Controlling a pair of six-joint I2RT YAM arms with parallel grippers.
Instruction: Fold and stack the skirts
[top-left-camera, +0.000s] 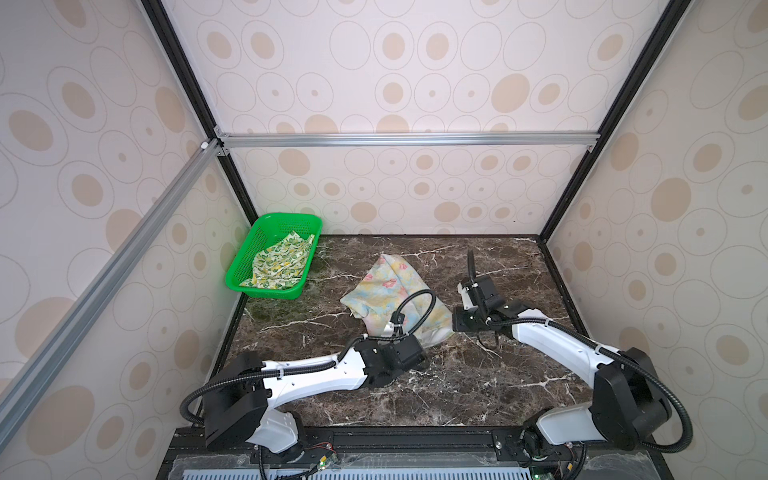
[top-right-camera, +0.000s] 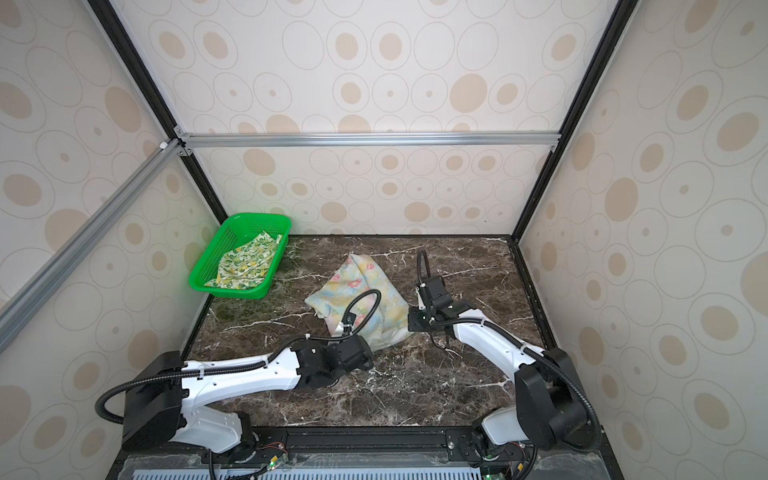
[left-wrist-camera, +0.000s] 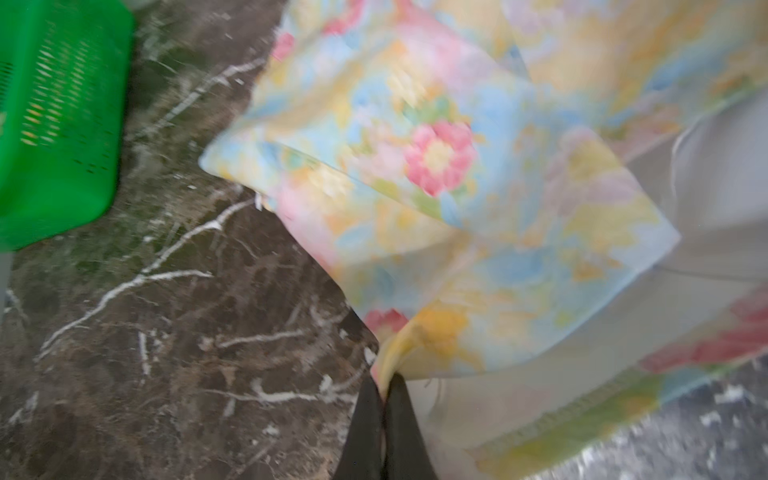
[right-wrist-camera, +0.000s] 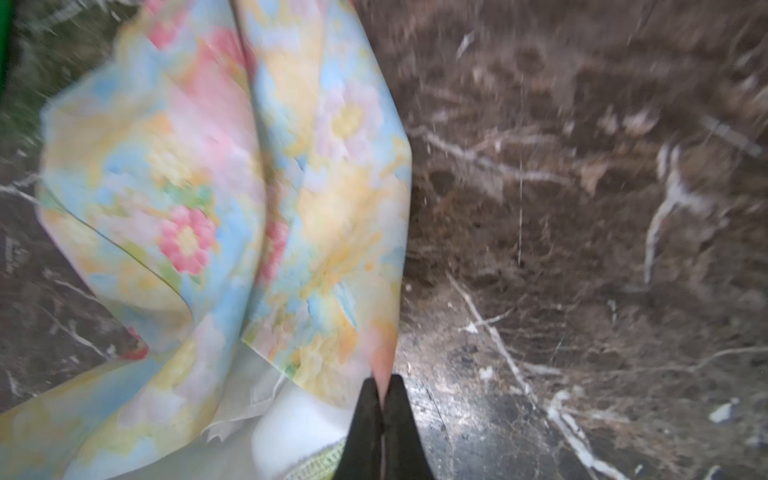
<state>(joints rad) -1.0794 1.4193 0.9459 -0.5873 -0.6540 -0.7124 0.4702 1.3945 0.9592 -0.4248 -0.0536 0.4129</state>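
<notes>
Left of centre in both top views, the green basket (top-left-camera: 245, 266) sits at the upper-left corner of the marble table (top-left-camera: 478, 382). The lemon skirt (top-left-camera: 284, 264) lies crumpled inside it, unfolded. Mid-frame, the floral skirt (top-left-camera: 384, 286) is bunched on the table, with white lining showing at its lower edge. My left gripper (left-wrist-camera: 385, 388) is pinched tight on one lower corner. Over to the right, my right gripper (right-wrist-camera: 384, 384) is clamped on the opposite edge. Both bites look thin, just hem. My worry is that an uneven pull lets one corner slip out. A bite on the outer layer only would let the lining sag and spoil the fold.
</notes>
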